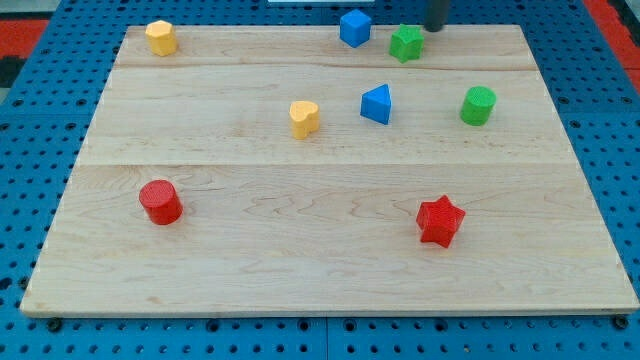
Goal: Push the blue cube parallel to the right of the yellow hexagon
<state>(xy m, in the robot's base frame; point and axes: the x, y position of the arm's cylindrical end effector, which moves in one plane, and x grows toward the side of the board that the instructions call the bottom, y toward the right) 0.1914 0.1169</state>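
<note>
A pale wooden board [330,270] of long planks joined side by side fills most of the view, its grain running left to right under even, soft light. Around all four edges lies a blue perforated base [30,100] with regular holes. Beyond the top corners, red-orange patches [20,25] show.

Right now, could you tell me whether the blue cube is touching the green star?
Apart. The camera view shows a strip of bare wood between the blue cube and the green star, which sits to its right.
</note>
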